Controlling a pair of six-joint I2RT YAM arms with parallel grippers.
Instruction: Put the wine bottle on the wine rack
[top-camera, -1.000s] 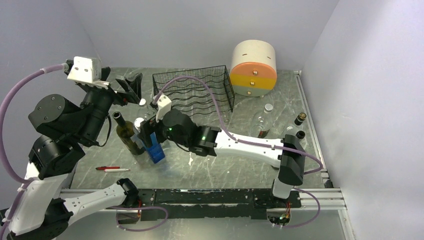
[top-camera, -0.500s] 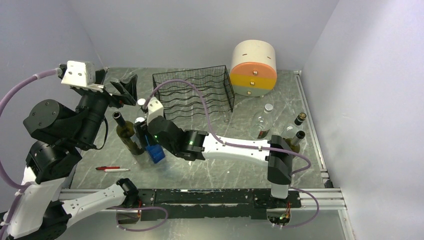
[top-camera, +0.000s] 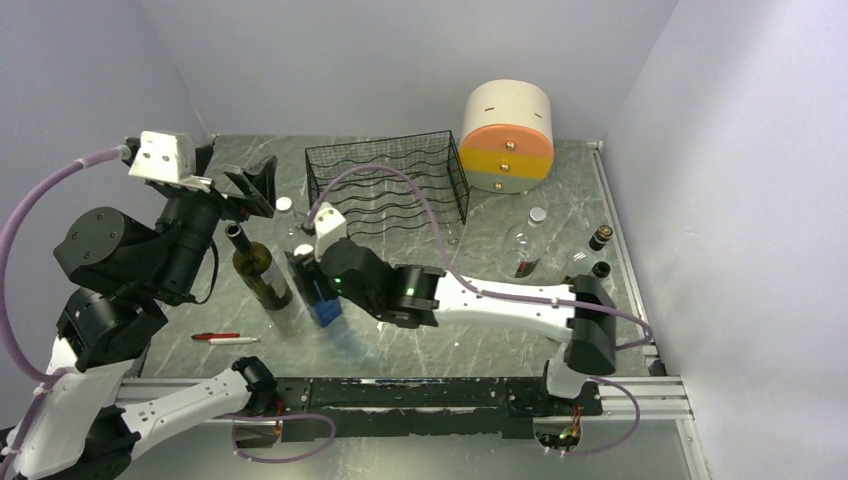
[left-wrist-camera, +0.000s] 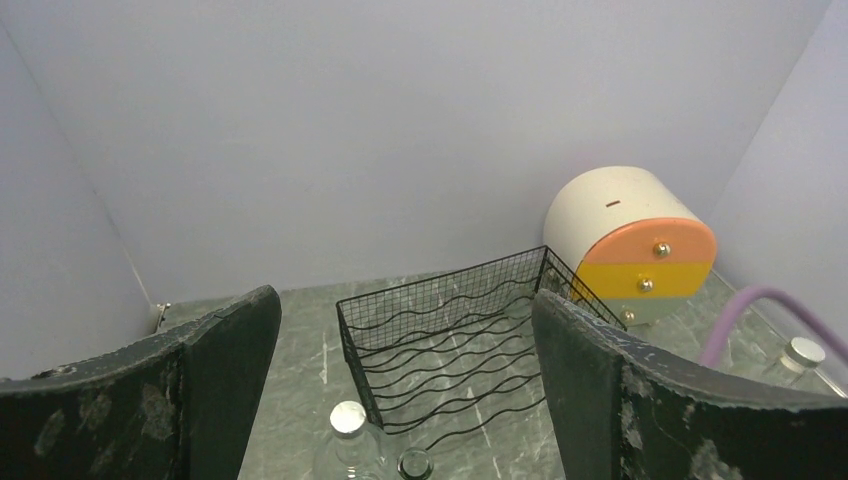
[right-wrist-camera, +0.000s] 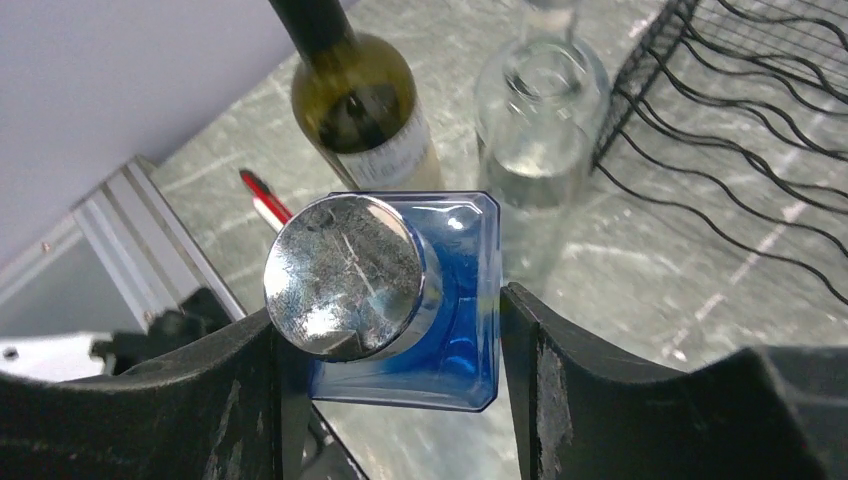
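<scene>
The black wire wine rack (top-camera: 385, 190) stands at the back middle and also shows in the left wrist view (left-wrist-camera: 450, 340). A dark green wine bottle (top-camera: 262, 272) with a label stands upright at the left, and shows in the right wrist view (right-wrist-camera: 365, 110). My right gripper (top-camera: 318, 288) is shut on a blue square bottle (right-wrist-camera: 450, 310) with a silver cap (right-wrist-camera: 345, 275), next to the green bottle. The blue bottle (top-camera: 323, 305) tilts a little. My left gripper (left-wrist-camera: 405, 310) (top-camera: 255, 185) is open and empty, raised left of the rack.
A clear glass bottle (right-wrist-camera: 535, 130) stands between the green bottle and the rack. A round cream, orange and yellow drawer unit (top-camera: 508, 135) is at the back right. More bottles (top-camera: 525, 245) stand at the right. A red and white pen (top-camera: 225, 338) lies front left.
My right gripper swung left and then back right with the blue bottle. My left arm shifted slightly, its gripper still open.
</scene>
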